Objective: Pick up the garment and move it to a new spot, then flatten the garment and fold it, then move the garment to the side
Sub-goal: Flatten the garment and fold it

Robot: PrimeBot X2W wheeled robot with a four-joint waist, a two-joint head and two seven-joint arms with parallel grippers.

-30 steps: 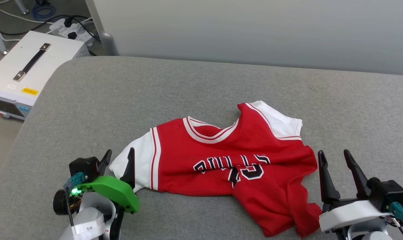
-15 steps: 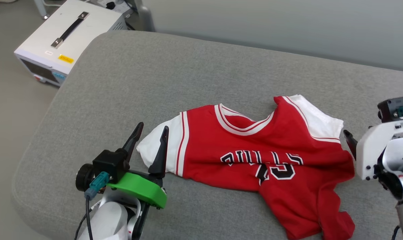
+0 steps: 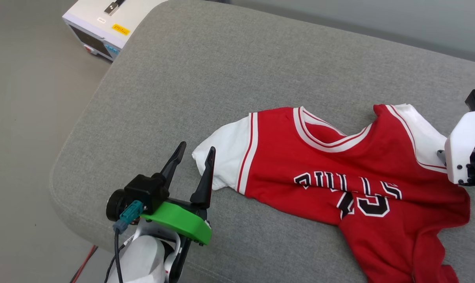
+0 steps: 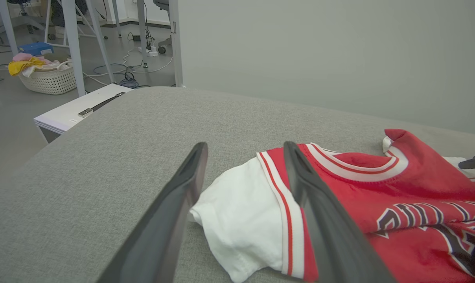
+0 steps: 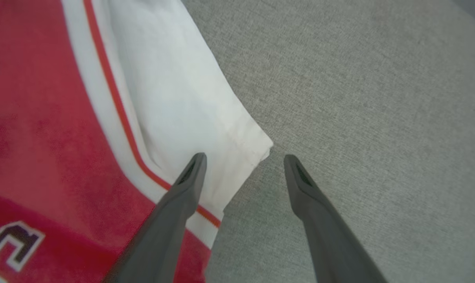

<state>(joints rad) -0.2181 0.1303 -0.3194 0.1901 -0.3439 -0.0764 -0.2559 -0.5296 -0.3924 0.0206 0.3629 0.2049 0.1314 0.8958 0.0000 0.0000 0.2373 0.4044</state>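
Garment [image 3: 339,165] is laid rumpled, lettering up, on the grey cushion [image 3: 206,70]. Fingers of both grippers are spread wide and empty. The left gripper [image 3: 196,147] is set at one white sleeve [image 3: 225,157]; the right gripper [image 5: 244,158] straddles the other sleeve [image 5: 174,98] at its corner.

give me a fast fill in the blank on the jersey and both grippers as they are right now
1. The garment lies crumpled on a cushion coloured ____.
2. The left gripper points at one white sleeve with its jaws ____.
3. The right gripper hovers at the edge of the other sleeve, whose colour is ____.
4. The chest lettering is ____ with white outlines.
Missing words: grey; open; white; black.
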